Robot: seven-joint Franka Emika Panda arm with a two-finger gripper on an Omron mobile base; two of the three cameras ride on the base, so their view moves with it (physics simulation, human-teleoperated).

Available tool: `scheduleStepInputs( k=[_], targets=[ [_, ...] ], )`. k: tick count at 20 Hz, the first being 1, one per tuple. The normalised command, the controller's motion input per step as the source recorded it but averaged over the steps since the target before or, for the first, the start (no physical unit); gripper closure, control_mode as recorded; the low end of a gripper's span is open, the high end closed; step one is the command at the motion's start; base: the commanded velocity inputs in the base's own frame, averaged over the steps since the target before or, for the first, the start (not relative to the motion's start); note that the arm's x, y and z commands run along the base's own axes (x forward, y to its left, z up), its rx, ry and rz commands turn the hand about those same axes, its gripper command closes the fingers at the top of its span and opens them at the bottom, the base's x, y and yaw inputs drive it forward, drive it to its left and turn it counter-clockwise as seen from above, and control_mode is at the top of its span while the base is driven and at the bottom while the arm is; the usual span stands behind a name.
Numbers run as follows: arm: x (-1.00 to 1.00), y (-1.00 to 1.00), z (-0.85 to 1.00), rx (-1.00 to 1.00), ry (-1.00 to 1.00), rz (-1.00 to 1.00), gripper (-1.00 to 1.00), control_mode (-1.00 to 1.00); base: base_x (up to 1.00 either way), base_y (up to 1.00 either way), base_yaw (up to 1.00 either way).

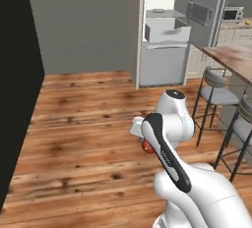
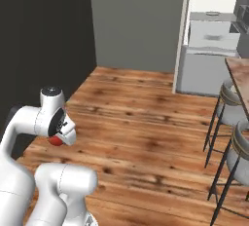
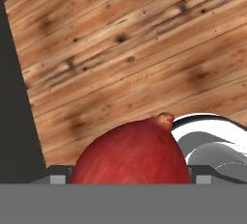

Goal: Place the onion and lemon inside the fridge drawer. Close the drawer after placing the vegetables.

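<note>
Wooden plank flooring (image 1: pixel 83 124) spreads beneath the folded arm, with a grey wall behind it and a dark wall along one side. Tucked low against the arm's own white links, the gripper (image 3: pixel 130 180) is pinching the onion (image 3: pixel 132 155), whose glossy red skin and small stem nub rise between the two dark fingertips (image 3: pixel 57 177) in the hand view. From the left base view the onion (image 1: pixel 147 146) peeks out as a red patch just under the wrist, and from the right base view it (image 2: pixel 55 141) shows below the hand as well, held above the floor. Far ahead of the gripper, across the floor, stands the grey fridge (image 1: pixel 167 35) with its door open. Inside it the fridge drawer (image 1: pixel 167 31) sits pulled out, a pale bin under the flat shelves; the right base view shows the same drawer (image 2: pixel 213 35) well beyond the hand. Off to the right of the gripper, a wooden counter (image 1: pixel 234 57) has two grey-seated stools (image 1: pixel 216 94) standing beside it.
</note>
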Motion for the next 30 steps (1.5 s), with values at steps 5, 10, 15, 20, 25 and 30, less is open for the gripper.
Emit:
scheduleStepInputs(
  k=[5,10,15,20,25,30],
  targets=[
    [0.00,0.00,0.00,0.00,0.00,0.00,1.00,1.00,1.00,0.46,-0.45],
    [0.00,0.00,0.00,0.00,0.00,0.00,1.00,1.00,1.00,0.55,-0.45],
    [0.00,0.00,0.00,0.00,0.00,0.00,1.00,1.00,1.00,0.56,-0.44],
    [0.00,0.00,0.00,0.00,0.00,0.00,1.00,1.00,1.00,0.59,-0.43],
    [0.00,0.00,0.00,0.00,0.00,0.00,1.00,1.00,1.00,0.73,-0.36],
    [0.00,0.00,0.00,0.00,0.00,0.00,1.00,1.00,1.00,0.78,-0.29]
  ],
)
